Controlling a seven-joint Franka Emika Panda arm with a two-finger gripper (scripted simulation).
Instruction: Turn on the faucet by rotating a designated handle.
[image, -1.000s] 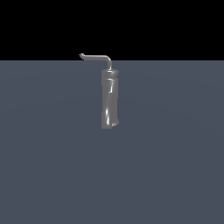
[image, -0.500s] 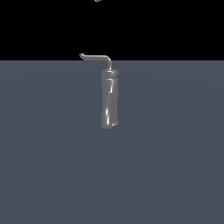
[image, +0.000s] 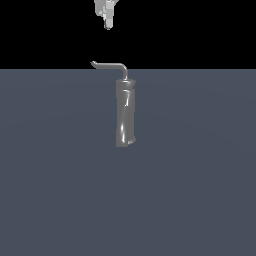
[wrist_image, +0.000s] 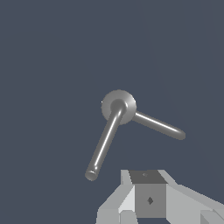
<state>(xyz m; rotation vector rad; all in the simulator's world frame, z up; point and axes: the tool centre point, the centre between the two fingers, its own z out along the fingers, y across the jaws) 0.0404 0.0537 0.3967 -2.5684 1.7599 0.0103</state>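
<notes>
While jaws (image: 107, 22) hover, handle (image: 111, 66) below, apart

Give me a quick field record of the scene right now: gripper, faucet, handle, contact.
gripper: at the top edge of the exterior view, above the handle; jaw state not clear
faucet: upright dark-grey cylinder on the grey surface
handle: thin rod on top, arm pointing toward the exterior view's left, tip slightly upturned
contact: none; clear gap between gripper and handle
task state: handle not yet gripped
</notes>
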